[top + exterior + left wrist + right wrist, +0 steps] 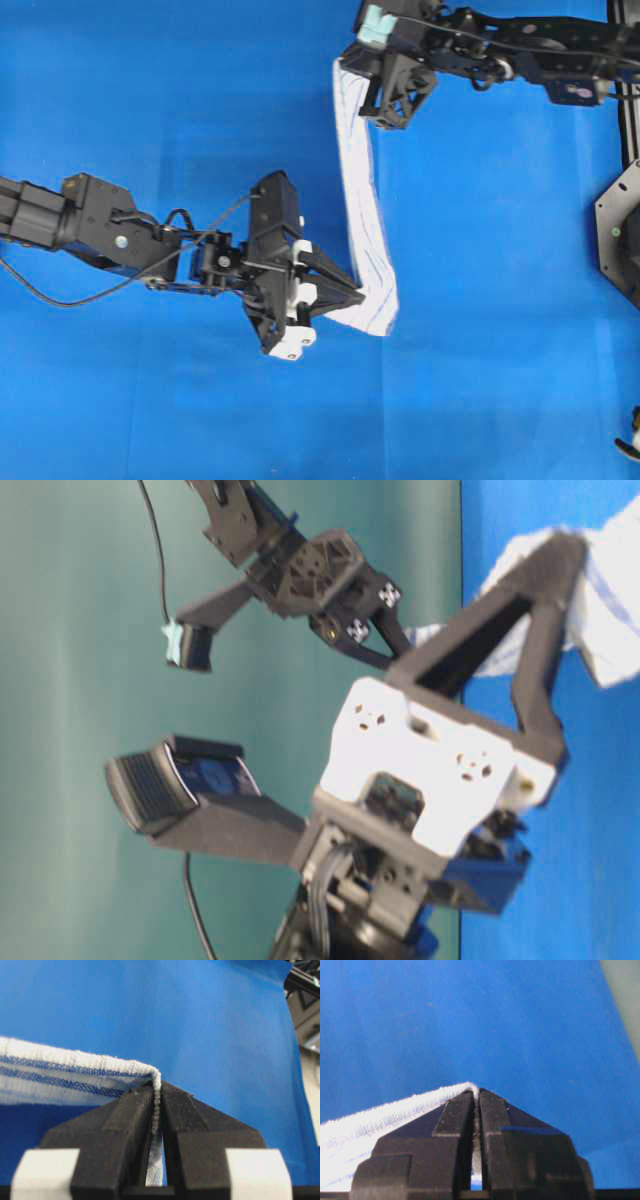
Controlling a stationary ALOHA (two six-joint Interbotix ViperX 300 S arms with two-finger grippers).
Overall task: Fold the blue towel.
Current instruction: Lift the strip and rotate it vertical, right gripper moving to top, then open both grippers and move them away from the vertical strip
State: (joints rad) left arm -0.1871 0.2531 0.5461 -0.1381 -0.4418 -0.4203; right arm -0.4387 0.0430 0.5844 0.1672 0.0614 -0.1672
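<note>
Blue-striped white towel [362, 200]: apparently lifted off blue table [150, 100], ends clamped in left hand [358, 295] and right hand [385, 122].

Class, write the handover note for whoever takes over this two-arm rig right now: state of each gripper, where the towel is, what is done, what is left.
Left gripper: shut on one end of the blue-striped white towel; the wrist view shows cloth pinched between the fingers.
Right gripper: shut on the opposite end.
Towel: stretched as a narrow strip between the two grippers above the blue sheet. Whether any part touches the sheet cannot be told.
Done: both ends gripped, towel gathered and spread between the arms.
Left: probably lay it down, bring one end over the other, release.
</note>
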